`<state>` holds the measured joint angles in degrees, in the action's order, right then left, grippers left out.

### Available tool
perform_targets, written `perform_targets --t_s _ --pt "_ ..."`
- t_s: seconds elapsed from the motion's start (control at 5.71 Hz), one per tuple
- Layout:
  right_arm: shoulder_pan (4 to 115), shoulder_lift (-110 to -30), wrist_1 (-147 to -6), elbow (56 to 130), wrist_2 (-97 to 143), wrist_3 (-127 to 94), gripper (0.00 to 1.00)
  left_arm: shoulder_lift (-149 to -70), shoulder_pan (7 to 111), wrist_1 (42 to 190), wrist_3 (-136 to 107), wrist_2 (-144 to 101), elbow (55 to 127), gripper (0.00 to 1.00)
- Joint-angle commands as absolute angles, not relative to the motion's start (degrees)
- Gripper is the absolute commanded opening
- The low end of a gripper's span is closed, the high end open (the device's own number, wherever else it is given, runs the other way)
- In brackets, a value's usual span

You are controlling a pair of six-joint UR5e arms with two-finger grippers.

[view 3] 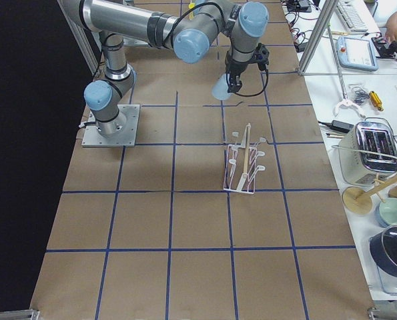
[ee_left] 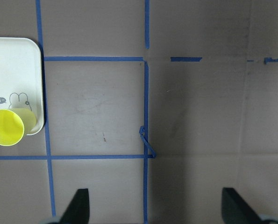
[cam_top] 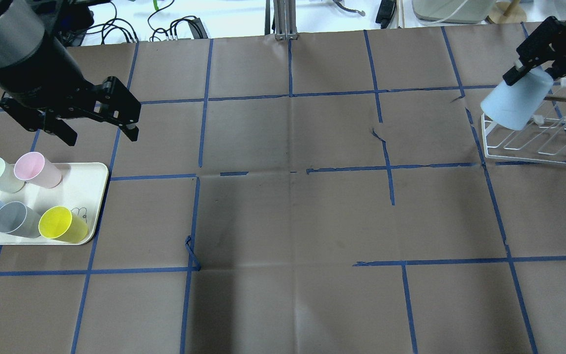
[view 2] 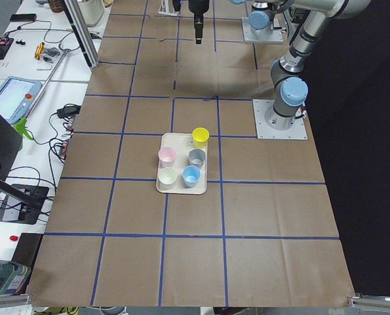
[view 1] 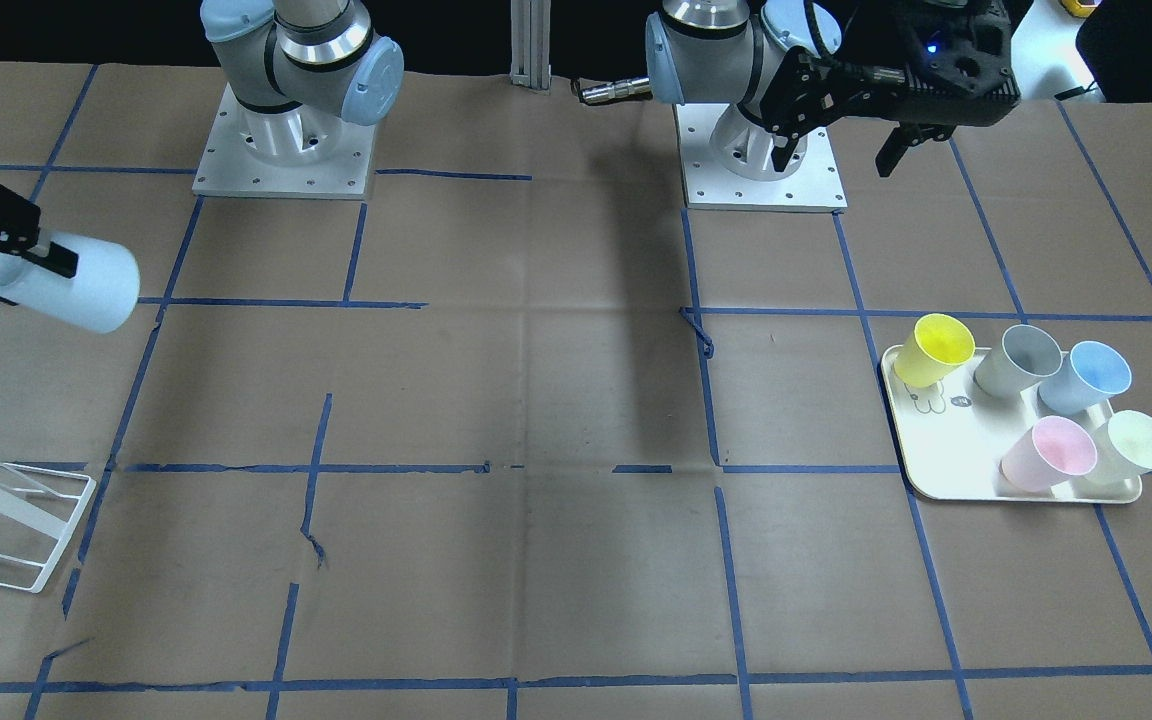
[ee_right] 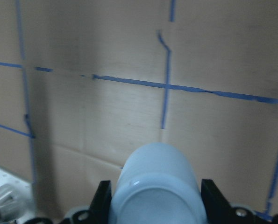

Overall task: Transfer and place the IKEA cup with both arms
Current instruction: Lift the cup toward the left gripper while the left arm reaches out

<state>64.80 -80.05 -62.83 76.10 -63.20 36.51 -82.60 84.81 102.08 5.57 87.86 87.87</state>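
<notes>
- Over at the robot's right end of the counter [cam_top: 288, 221], the IKEA cup [cam_top: 514, 105] hangs in the air. It's clamped in the right gripper [cam_top: 526, 73].
- Right fingers [ee_right: 103, 200] are shut tight on the cup's narrow base end, one on each side. Cup is tilted, w/ its mouth pointing away from the wrist.
- Cup sits near the white wire rack [cam_top: 528, 147] but touches neither the rack nor the counter. How far off the pegs it is, you can't tell from these views.
- Left gripper [cam_top: 101, 135] is empty. Its fingers [ee_left: 79, 207] are spread wide apart, hovering high above the counter, well off to the side of the tray [cam_top: 89, 179]. That tray carries 5 other cups: yellow, grey, blue, pink, pale green.
- Step in hand, as I read it: the hand-off is still to come and you're in the picking half, i.e. carrying the cup away from the rack.
- Next move calls for:
  - carrying the cup to the middle, toward the left gripper
  - tipping it level
  - holding it in the air for the left gripper to take, then opening the right fingers
- Watch the thin wires. A skewed move away could snag the rim or nudge the light rack.
- Left arm needs to turn its gripper to take the cup.
</notes>
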Motion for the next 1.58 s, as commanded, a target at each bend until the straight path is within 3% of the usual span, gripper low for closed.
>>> perform_targets --t_s 0.0,0.53,0.88,1.4 --pt "66.8 -78.9 -50.2 77.4 -45.4 41.9 0.53 -82.4 79.8 104.2 14.3 84.1 87.6 0.99" --pt "75.7 -79.7 -49.7 96.4 -10.0 53.3 0.53 -82.4 64.0 125.7 36.1 60.9 87.6 0.99" --pt "84.7 -79.7 -50.0 100.7 -0.7 56.8 0.5 -83.4 61.4 146.8 49.1 40.7 88.5 0.99" --pt "90.9 -79.7 -50.0 102.0 4.1 58.1 0.5 -85.0 61.4 146.7 64.2 30.4 95.4 0.99"
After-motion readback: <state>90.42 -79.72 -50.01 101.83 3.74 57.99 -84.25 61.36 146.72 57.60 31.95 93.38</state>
